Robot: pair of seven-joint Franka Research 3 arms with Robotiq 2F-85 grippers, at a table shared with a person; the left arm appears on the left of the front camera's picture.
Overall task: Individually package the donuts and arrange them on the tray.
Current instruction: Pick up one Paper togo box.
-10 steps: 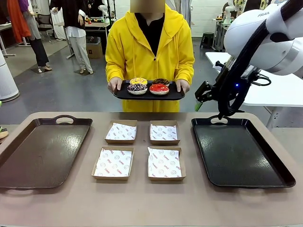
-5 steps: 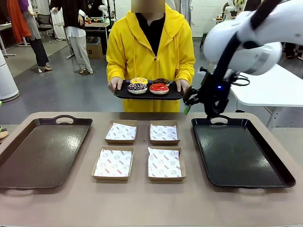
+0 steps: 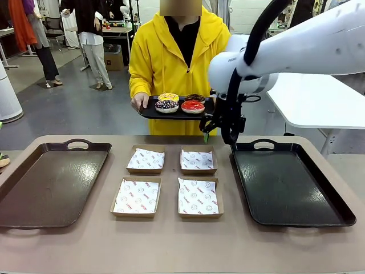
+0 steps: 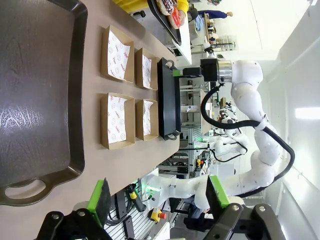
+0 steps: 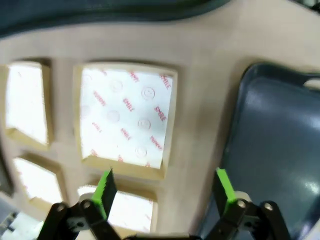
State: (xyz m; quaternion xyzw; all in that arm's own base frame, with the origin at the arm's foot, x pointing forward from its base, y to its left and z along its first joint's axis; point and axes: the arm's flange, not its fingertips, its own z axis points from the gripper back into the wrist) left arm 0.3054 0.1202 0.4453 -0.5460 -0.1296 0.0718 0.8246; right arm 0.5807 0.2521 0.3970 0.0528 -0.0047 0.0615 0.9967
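Note:
A person in a yellow hoodie holds a small black tray (image 3: 149, 113) at the far side of the table. On it lie the donuts: yellow (image 3: 168, 97), red (image 3: 193, 106), purple with white sprinkles (image 3: 166, 105) and dark chocolate (image 3: 195, 97). My right gripper (image 3: 212, 130) hangs open just below that tray's right end, nothing between its fingers. In its wrist view the right gripper (image 5: 165, 192) looks down on a paper-lined box (image 5: 125, 115). My left gripper (image 4: 157, 200) is open and empty, well back from the table; the donuts (image 4: 172, 10) show at the top edge.
Several paper-lined cardboard boxes (image 3: 137, 197) sit in the table's middle. A dark tray (image 3: 51, 182) lies at the left and another dark tray (image 3: 291, 182) at the right, both bare. A white table stands behind the right arm.
My right arm has swung left, from beyond the right tray's handle to just under the right end of the person's tray. Its gripper stayed open. The person and the donuts hardly moved.

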